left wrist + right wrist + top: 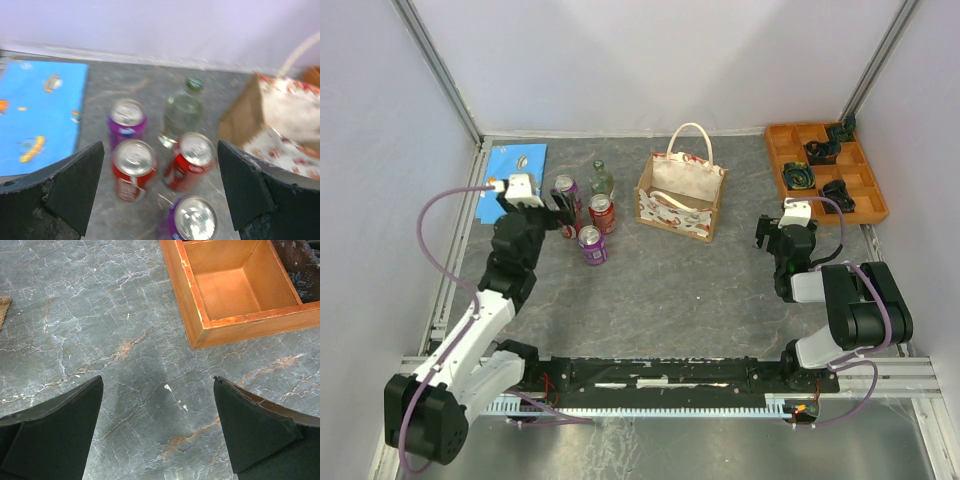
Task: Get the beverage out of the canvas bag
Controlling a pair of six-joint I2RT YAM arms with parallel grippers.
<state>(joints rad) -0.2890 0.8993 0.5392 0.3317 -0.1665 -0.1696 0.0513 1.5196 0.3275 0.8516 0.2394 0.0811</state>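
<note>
Clearance matters most in the step in hand, which I judge to be lifting the left arm (510,270) away from the drinks. Its jaws are released, wide apart and grasping nothing, with the fingers (75,185) well above a tight cluster on the counter (650,290). Those fingers are already higher than the cans, so no straight rise is needed before a sideways swing.

The cluster stands left of the canvas bag (681,196): a far purple can (127,121), a clear bottle (181,114), one red can (133,167), a second red can (192,161) and a near purple can (194,220). A blue mat (516,164) lies further left.

The bag sits upright at the far middle with its mouth open. From above only pale lining shows inside and no drink, though its near wall hides part of the floor.

The right arm (850,300) also has released jaws, over bare counter between the bag and the orange tray (775,150). The tray's near-left compartment (225,290) is empty; others hold dark objects (802,174).
</note>
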